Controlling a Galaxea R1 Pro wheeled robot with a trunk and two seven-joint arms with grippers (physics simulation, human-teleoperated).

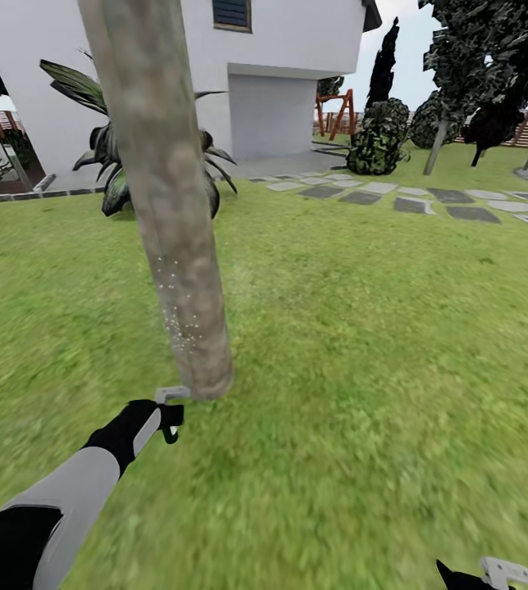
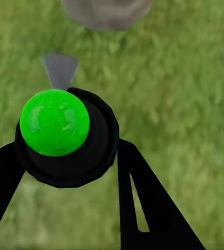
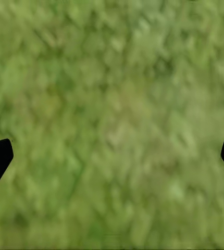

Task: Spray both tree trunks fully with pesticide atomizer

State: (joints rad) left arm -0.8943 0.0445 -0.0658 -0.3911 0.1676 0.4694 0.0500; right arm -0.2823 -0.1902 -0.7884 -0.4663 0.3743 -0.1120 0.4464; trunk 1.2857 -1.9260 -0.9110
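Left gripper clamps pesticide atomizer near speckled tree trunk, apparently apart.

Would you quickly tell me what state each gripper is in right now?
Left gripper: shut on the spray bottle, nozzle toward the tree trunk.
Right gripper: open, empty, over grass.

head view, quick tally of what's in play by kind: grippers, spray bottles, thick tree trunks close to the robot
grippers: 2, the left gripper shut on the pesticide atomizer, the right gripper open over the lawn
pesticide atomizers: 1
thick tree trunks nearby: 1, the tree trunk, pale specks low on it
total: 4
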